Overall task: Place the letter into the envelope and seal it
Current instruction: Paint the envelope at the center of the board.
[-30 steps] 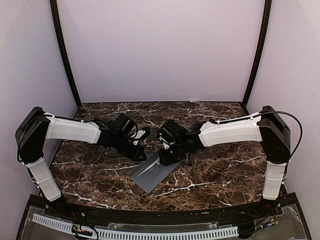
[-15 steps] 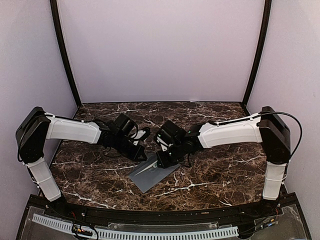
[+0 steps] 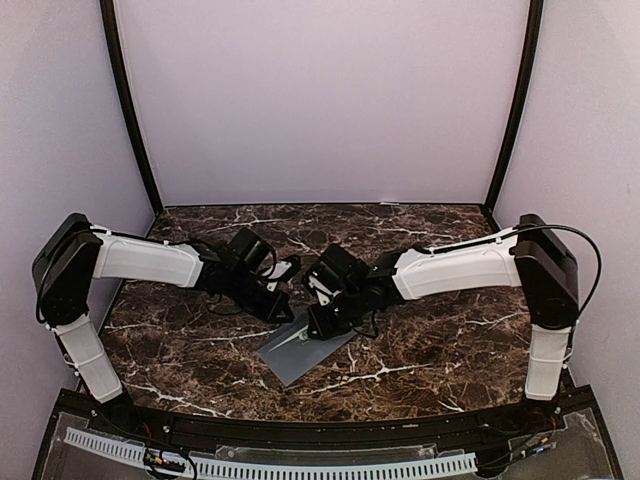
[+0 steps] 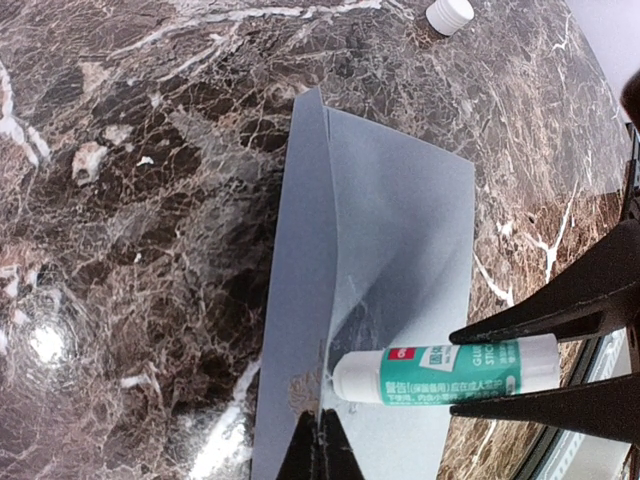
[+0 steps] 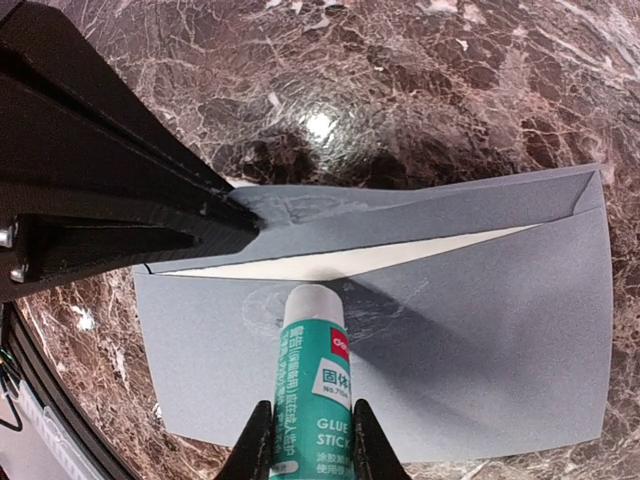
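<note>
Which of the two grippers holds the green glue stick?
The right gripper: the glue stick is clamped in its jaws, pointing at the envelope. The left gripper pinches only the envelope's flap.

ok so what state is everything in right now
envelope: flat on the table, flap raised, unsealed
letter: inside the envelope, only a cream sliver showing
glue stick: uncapped, tip against the envelope below the flap
cap: off, lying apart on the table
left gripper: shut on the flap tip
right gripper: shut on the glue stick
</note>
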Robot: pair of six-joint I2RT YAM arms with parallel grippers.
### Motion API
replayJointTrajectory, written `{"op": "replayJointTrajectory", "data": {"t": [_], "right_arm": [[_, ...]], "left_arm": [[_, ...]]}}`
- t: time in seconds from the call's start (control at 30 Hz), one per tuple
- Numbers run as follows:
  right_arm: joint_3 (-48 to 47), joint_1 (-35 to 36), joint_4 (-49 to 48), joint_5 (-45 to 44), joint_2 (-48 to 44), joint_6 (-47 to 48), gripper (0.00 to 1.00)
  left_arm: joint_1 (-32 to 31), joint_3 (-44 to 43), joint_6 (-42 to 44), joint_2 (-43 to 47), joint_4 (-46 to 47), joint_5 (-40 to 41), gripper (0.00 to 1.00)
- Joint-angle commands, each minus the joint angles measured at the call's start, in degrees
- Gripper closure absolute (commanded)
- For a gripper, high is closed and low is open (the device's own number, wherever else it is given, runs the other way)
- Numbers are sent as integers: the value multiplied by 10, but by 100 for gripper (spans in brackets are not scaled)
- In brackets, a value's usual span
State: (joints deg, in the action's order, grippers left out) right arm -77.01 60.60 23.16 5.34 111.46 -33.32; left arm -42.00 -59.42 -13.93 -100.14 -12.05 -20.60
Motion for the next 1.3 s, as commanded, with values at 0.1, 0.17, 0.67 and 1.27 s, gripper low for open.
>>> {"op": "replayJointTrajectory", "data": {"t": [0.1, 0.17, 0.67, 1.27], "right_arm": [[-3, 11, -31, 21, 13, -9, 100], [-6, 12, -30, 22, 16, -9, 100], [-24, 13, 26, -46, 24, -29, 100], [2, -23, 27, -79, 2, -32, 100]], "left_arm": [[2, -8, 3, -3, -8, -8, 100], [2, -8, 3, -3, -8, -8, 100], [2, -9, 5, -5, -10, -7, 100], [2, -11, 7, -6, -12, -6, 100]]}}
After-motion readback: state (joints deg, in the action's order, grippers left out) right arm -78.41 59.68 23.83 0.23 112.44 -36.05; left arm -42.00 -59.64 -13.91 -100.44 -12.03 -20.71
